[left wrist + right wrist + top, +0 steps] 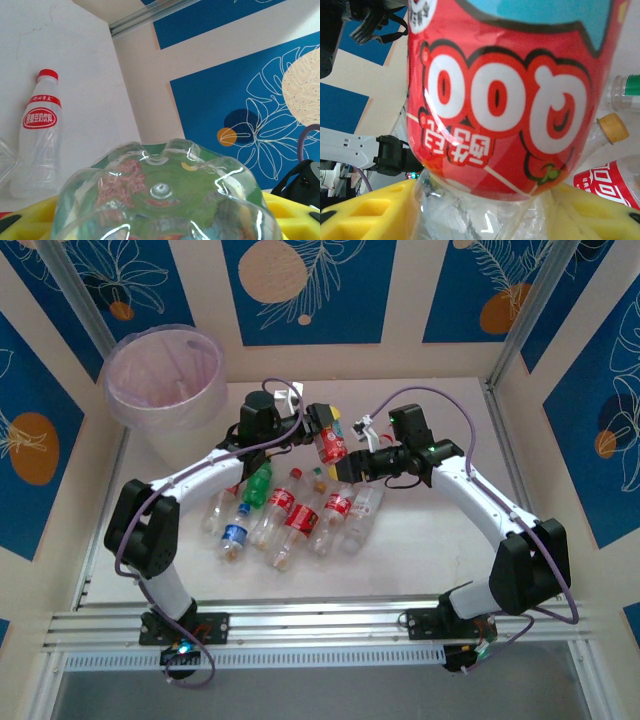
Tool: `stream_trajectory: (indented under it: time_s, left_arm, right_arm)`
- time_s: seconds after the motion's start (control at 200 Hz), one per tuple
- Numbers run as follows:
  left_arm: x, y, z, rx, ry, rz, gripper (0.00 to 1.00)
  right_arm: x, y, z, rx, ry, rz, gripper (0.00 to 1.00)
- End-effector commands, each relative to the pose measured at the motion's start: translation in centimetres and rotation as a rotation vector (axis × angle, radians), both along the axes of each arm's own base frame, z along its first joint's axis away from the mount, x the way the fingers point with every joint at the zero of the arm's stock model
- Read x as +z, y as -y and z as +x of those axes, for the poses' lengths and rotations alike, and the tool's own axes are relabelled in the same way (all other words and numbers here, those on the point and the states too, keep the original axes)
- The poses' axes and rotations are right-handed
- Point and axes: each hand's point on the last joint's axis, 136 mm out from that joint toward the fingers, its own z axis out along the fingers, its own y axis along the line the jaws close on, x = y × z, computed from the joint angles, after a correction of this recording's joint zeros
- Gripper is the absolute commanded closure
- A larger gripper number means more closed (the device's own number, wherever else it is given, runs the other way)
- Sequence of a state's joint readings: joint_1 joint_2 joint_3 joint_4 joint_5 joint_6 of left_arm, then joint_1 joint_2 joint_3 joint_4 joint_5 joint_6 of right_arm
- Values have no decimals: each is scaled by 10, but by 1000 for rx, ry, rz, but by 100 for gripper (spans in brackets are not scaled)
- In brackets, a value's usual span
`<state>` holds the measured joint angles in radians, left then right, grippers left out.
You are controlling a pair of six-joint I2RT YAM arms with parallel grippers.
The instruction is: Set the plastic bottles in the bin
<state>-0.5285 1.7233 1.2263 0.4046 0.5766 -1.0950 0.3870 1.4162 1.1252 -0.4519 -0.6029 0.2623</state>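
The bin (180, 435), a round translucent pale pink-lilac bucket with a wide rim, stands at the far left corner of the table (440, 540). Near the table's middle lies a loose heap of plastic bottles (290, 510), mostly clear with red labels, their long axes running roughly near to far; a green one (259, 485) and a blue-labelled one (235, 535) lie at its left side. Just beyond the heap, one red-labelled bottle (331, 445) hangs in the air between the two arms, well apart from the bin, its long axis running far to near with a slight slant. Its label is red with big white lettering, and its clear, lobed base (160, 195) faces the left wrist camera. The left gripper (322, 425) has its yellow fingers (292, 215) closed on that base end. The right gripper (348, 468) has its yellow pads (367, 212) flanking the clear part below the label; whether they press cannot be told.
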Motion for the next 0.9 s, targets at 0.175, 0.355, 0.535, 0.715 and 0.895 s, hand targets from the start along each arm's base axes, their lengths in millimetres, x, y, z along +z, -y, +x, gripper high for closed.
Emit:
stream_trajectory:
  time_s: [0.175, 0.355, 0.535, 0.715, 0.895]
  left_arm:
    - [36, -5, 12, 6, 79, -7, 46]
    - [81, -29, 37, 62, 174, 12, 47]
    - [151, -71, 66, 143, 309, 10, 48]
    - [218, -145, 85, 317, 454, 34, 56]
    - [259, -237, 95, 534, 540, 73, 70]
  right_arm:
    - [33, 8, 10, -56, 59, 34, 11]
    - [72, 42, 18, -193, 113, 83, 1]
    - [78, 76, 20, -305, 86, 127, 1]
    - [65, 85, 13, -329, 58, 148, 0]
    - [62, 85, 10, -320, 49, 160, 0]
